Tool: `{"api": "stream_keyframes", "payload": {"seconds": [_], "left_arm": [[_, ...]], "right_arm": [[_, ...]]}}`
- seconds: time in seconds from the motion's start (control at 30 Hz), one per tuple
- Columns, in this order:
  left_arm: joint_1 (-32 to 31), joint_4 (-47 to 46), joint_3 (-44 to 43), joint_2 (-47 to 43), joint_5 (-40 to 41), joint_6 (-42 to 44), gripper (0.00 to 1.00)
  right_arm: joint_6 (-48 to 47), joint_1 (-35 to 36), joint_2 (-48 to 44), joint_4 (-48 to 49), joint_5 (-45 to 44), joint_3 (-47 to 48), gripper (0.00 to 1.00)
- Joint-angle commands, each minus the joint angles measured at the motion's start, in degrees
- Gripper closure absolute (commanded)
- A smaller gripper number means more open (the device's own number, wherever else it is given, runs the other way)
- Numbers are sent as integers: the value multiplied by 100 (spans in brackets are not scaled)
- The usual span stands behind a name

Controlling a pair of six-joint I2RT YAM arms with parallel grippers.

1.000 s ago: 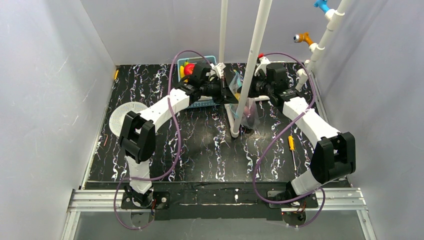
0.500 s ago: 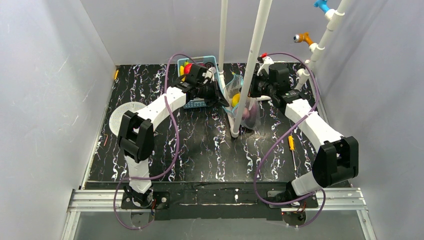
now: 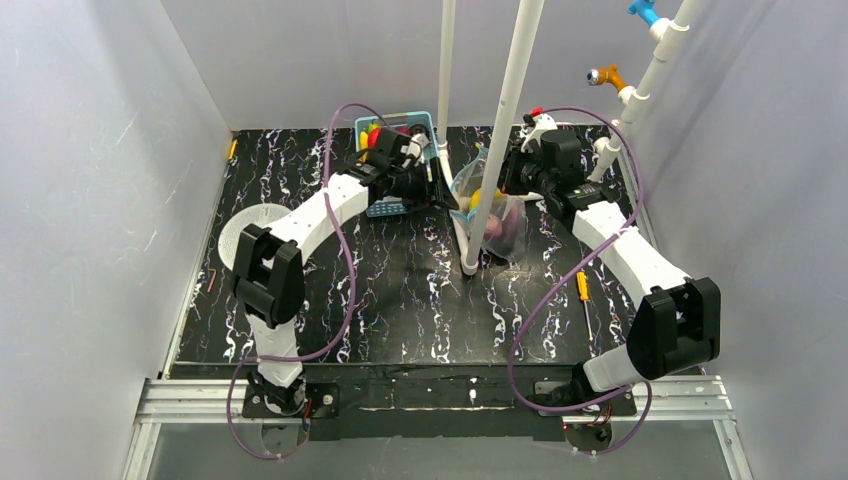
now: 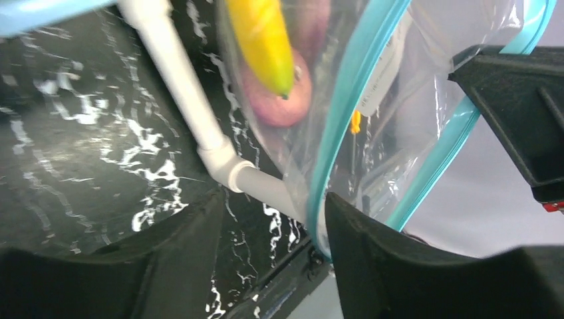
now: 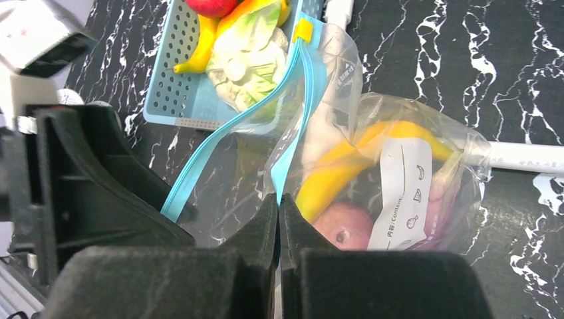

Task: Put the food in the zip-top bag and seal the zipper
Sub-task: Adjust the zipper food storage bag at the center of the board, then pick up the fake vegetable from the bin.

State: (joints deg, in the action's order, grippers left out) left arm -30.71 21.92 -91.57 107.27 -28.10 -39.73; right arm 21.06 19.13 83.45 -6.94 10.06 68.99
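Bag [image 5: 372,133] sits at far centre of table [image 5: 505,66], beside white pipe [image 4: 179,86]. Clear floppy plastic, crinkled. White label [image 5: 402,193] on its side: "内容/Content" readable, plus small fruit icons; other print too small. Zipper [image 5: 292,86] is a teal double strip, mouth gaping, with a yellow slider [image 5: 302,30] at the far end.

Inside: smooth, curved yellow banana [image 5: 346,166], and under it a round pinkish fruit [image 5: 342,226] with a dimple. Purple tint at the bag's right side, shape unclear.

Right gripper [image 5: 279,199] pads pressed together partway along one zipper strip. Left gripper [image 4: 273,206] jaws apart, one teal strip running between them against one finger, not clamped.

Basket [image 5: 166,93] near bag on the left arm's side: light-blue perforated plastic, holding white-green cabbage [image 5: 249,53], second banana [image 5: 196,56] and red piece [image 5: 213,5].

Label shows in both wrist views. Left wrist view shows a pipe elbow behind bag. Top and left wrist views show yellow-handled screwdriver [image 3: 583,287] lying well apart on the right. Table is black with white marble veining.
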Motion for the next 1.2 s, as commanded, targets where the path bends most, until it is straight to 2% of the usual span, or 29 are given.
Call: {"api": "stream_keyframes", "payload": {"seconds": [0.0, 0.13, 0.23, 0.4, 0.53, 0.73, 1.0, 1.1, 1.17], "left_arm": [[489, 164, 200, -858, 751, 199, 40], [1052, 95, 570, -1177, 1011, -1, 37], [1411, 212, 555, -1087, 994, 47, 36], [1523, 580, -196, -372, 1134, 744, 39], [1498, 475, -687, 210, 1543, 1272, 41], [1403, -556, -645, 536, 2352, 1863, 39], [1401, -2599, -229, 778, 3095, 1967, 34], [1398, -2995, -318, 1029, 3492, 1795, 26], [1401, -3376, -395, 1257, 3777, 1801, 15]], "right_arm": [[32, -56, -179, 153, -304, 65, 99], [8, -58, -84, -224, -237, 380, 99], [-18, -68, 4, -347, -258, 498, 99], [-7, -142, 219, -325, -210, 518, 99], [4, -198, 349, -349, -99, 576, 99], [28, -212, 525, -340, 149, 641, 99], [46, -218, 581, -293, 388, 647, 99], [10, -217, 583, -337, 331, 667, 99], [-5, -218, 598, -351, 324, 675, 99]]}}
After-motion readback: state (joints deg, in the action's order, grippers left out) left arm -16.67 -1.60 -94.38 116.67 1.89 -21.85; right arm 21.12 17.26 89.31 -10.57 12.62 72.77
